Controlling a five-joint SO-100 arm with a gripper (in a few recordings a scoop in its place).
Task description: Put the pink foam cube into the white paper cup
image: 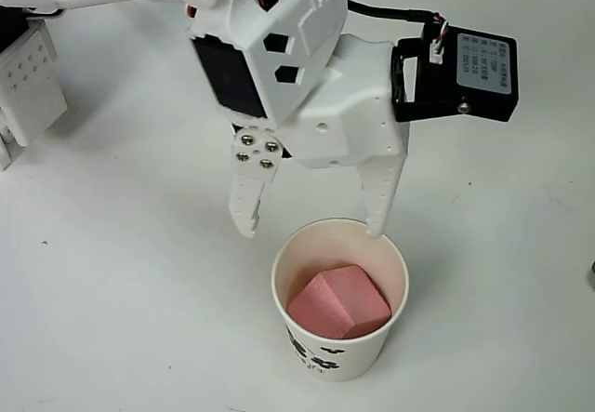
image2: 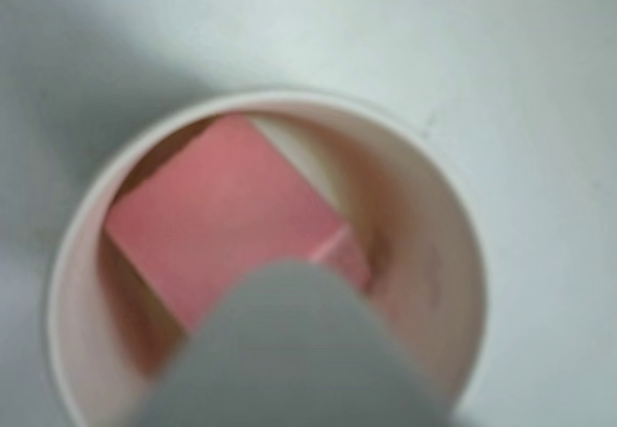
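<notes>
With the pink foam cube (image: 338, 302) lying tilted inside the white paper cup (image: 340, 361), I judge the placing step done. My gripper (image: 311, 226) hangs released above the cup's far rim in the overhead view, jaws spread wide and grasping nothing; one fingertip (image: 376, 228) sits right at the rim edge (touching or just clear, I cannot tell), the other (image: 247, 230) stands outside the cup over the table (image: 112, 272). From my gripper the cube lies below and toward the near side of the picture. In the wrist view the cube (image2: 227, 210) sits on the cup floor, corner-on. A straight lift away should avoid snagging the rim and tipping the cup.
</notes>
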